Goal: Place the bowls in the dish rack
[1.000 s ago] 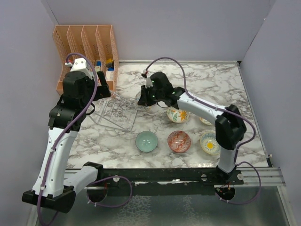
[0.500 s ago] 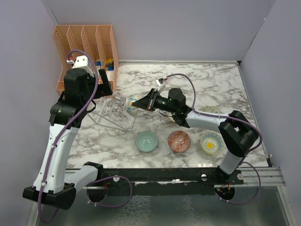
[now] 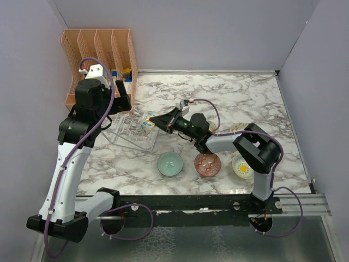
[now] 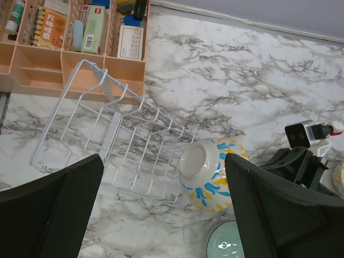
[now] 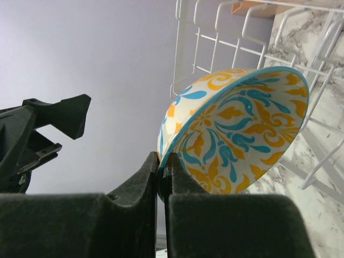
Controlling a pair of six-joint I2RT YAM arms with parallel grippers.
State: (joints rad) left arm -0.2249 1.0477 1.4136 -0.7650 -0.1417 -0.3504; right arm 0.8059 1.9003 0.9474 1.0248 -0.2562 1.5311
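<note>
My right gripper (image 3: 158,121) is shut on the rim of the blue-and-orange floral bowl (image 3: 147,124). It holds the bowl tipped on its side at the right end of the wire dish rack (image 3: 130,128), foot toward the rack. The right wrist view shows the fingers (image 5: 150,172) pinching the bowl's rim (image 5: 236,134) with the rack's prongs (image 5: 226,32) just beyond. My left gripper (image 4: 164,158) is open and empty above the rack (image 4: 123,134), with the bowl (image 4: 215,172) below its right finger. The teal bowl (image 3: 170,164), red-patterned bowl (image 3: 208,164) and yellow-centred bowl (image 3: 243,165) sit in a row near the front.
The orange slotted organizer (image 3: 98,52) with small items stands at the back left, touching the rack's far side. It also shows in the left wrist view (image 4: 70,59). A cream bowl (image 3: 238,130) is mostly hidden behind my right forearm. Purple walls enclose the marble table.
My right gripper has carried the floral bowl slightly left from just beside the rack's right end and tipped it on its side. The left arm has barely moved.
</note>
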